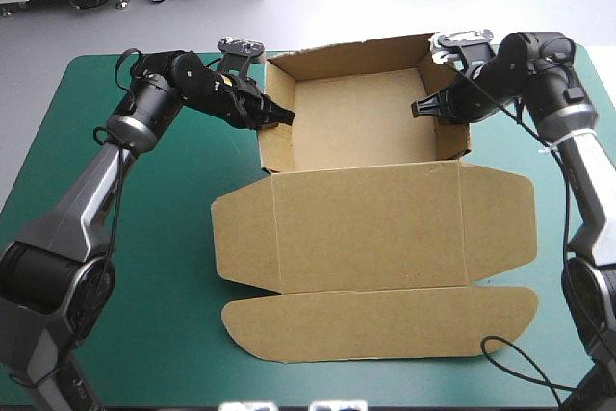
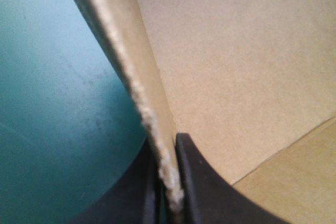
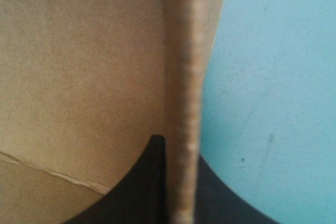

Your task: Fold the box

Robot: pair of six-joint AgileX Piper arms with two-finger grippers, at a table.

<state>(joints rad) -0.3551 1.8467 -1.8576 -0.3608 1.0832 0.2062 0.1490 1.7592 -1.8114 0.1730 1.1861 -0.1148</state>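
The brown box stands as an open tray toward the table's far side, its walls raised and its lid flat toward the near edge. My left gripper is shut on the tray's left wall, one black finger inside and one outside. My right gripper is shut on the right wall in the same way. In both wrist views the wall's edge runs up from between the fingers, with the tray floor on one side and teal-green cover on the other.
The lid and its front flap lie flat across the table's middle, reaching near the front edge. Bare teal-green cover lies to the left of the box and along the right edge.
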